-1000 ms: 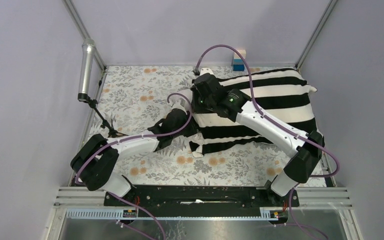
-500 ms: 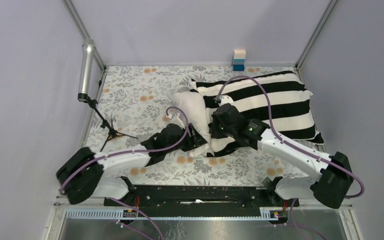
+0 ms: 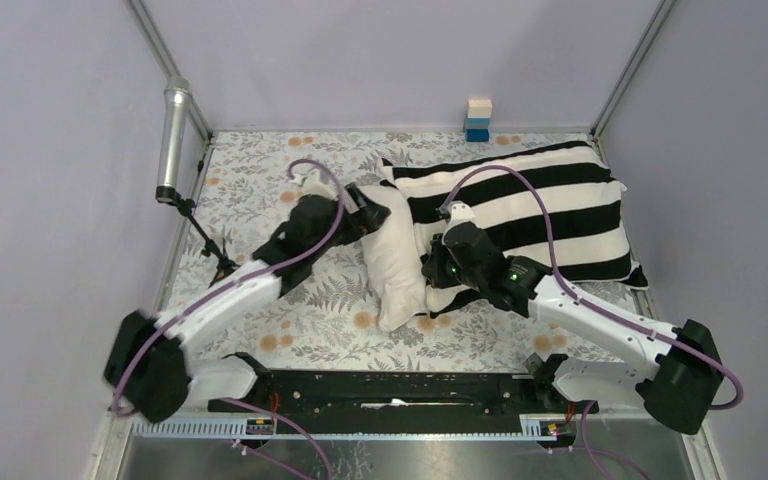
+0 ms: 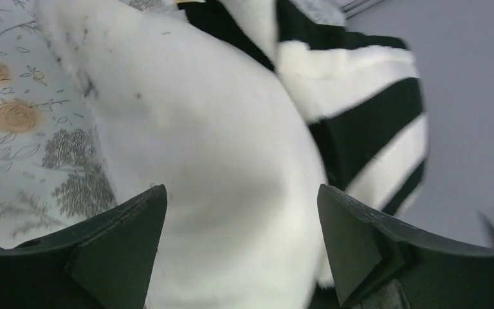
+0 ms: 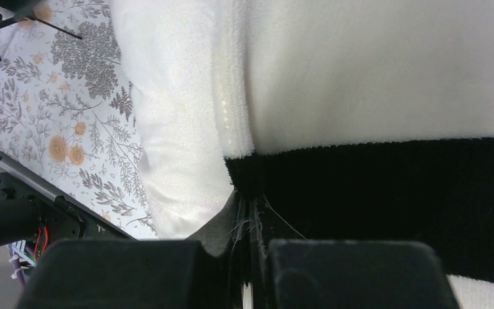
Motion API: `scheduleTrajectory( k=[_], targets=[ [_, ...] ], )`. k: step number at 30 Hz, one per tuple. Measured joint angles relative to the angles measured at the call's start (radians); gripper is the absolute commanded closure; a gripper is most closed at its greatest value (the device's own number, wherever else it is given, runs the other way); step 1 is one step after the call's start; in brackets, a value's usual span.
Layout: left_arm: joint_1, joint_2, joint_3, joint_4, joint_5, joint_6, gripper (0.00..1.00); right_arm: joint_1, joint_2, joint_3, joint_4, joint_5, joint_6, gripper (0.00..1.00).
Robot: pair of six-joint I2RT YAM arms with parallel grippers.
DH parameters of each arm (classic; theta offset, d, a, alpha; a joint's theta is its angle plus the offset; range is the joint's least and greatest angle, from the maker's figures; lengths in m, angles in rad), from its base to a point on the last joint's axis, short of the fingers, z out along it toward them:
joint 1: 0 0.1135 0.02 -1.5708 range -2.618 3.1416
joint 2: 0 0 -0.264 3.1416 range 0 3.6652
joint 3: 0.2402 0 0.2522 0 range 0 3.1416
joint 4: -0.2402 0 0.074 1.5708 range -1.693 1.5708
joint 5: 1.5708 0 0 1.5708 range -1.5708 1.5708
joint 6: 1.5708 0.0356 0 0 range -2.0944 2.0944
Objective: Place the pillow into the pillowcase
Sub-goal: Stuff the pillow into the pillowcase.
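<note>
The black-and-white striped pillowcase (image 3: 540, 205) lies at the back right of the table with most of the cream pillow (image 3: 395, 260) inside; the pillow's left end bulges out of the opening. My right gripper (image 3: 434, 277) is shut on the pillowcase's black hem (image 5: 257, 183) at the near side of the opening, beside the bare pillow (image 5: 173, 129). My left gripper (image 3: 362, 203) stands open at the far left corner of the pillow. In the left wrist view its fingers (image 4: 125, 241) straddle the pillow (image 4: 219, 141) without pinching it, with the stripes (image 4: 373, 109) beyond.
A floral cloth (image 3: 260, 190) covers the table. A silver cylinder (image 3: 173, 135) on a small black tripod (image 3: 222, 262) stands at the left edge, close to my left arm. Stacked small blocks (image 3: 478, 118) sit at the back wall. Metal frame posts stand at the back corners.
My left gripper opened, let go and swung from the pillow's near side to its far left corner. My right gripper drew the hem toward the near side; the pillow's bare end now shows.
</note>
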State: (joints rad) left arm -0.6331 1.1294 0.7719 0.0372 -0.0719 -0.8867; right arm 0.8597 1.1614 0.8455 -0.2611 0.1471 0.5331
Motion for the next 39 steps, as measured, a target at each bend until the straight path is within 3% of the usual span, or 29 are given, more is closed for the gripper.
scheduleTrajectory(
  k=[1,3,4,5,6,8,10,13,19,25,31,36,38,39],
  targets=[
    [0.010,0.087,0.033,0.026,-0.006,0.005,0.15,0.002,-0.005,0.000,0.001,-0.002,-0.004,1.00],
    [0.012,0.225,0.075,0.058,-0.005,0.009,0.32,0.006,-0.012,0.000,0.000,-0.002,-0.011,1.00],
    [0.008,0.305,0.096,0.077,0.000,0.011,0.46,0.008,-0.014,0.003,-0.003,-0.002,-0.016,1.00],
    [0.006,0.359,0.102,0.098,0.005,0.005,0.66,0.010,-0.014,0.010,-0.008,0.000,-0.021,0.98],
    [0.004,0.396,0.101,0.117,0.007,-0.003,0.77,0.011,-0.013,0.020,-0.019,0.003,-0.026,0.89],
    [-0.001,0.428,0.081,0.180,0.010,-0.017,0.99,0.013,-0.008,0.058,-0.052,0.017,-0.036,0.61],
    [-0.010,0.415,0.053,0.259,0.011,-0.025,1.00,0.015,0.016,0.125,-0.093,0.030,-0.051,0.37],
    [-0.021,0.382,-0.010,0.376,0.010,-0.026,1.00,0.024,0.078,0.254,-0.142,0.073,-0.078,0.21],
    [-0.035,0.335,-0.147,0.569,0.014,-0.025,1.00,0.027,0.251,0.507,-0.184,0.222,-0.162,0.16],
    [-0.039,0.333,-0.169,0.633,0.016,-0.020,1.00,0.011,0.462,0.655,-0.214,0.348,-0.246,0.14],
    [-0.040,0.333,-0.178,0.657,0.016,-0.019,1.00,-0.027,0.668,0.787,-0.280,0.452,-0.295,0.36],
    [-0.040,0.332,-0.188,0.675,0.016,-0.019,1.00,-0.093,0.751,0.885,-0.307,0.496,-0.315,0.78],
    [-0.040,0.332,-0.189,0.681,0.018,-0.019,1.00,-0.105,0.776,0.948,-0.333,0.498,-0.312,1.00],
    [-0.040,0.332,-0.189,0.684,0.022,-0.019,1.00,-0.106,0.791,0.986,-0.348,0.496,-0.307,1.00]
  ],
)
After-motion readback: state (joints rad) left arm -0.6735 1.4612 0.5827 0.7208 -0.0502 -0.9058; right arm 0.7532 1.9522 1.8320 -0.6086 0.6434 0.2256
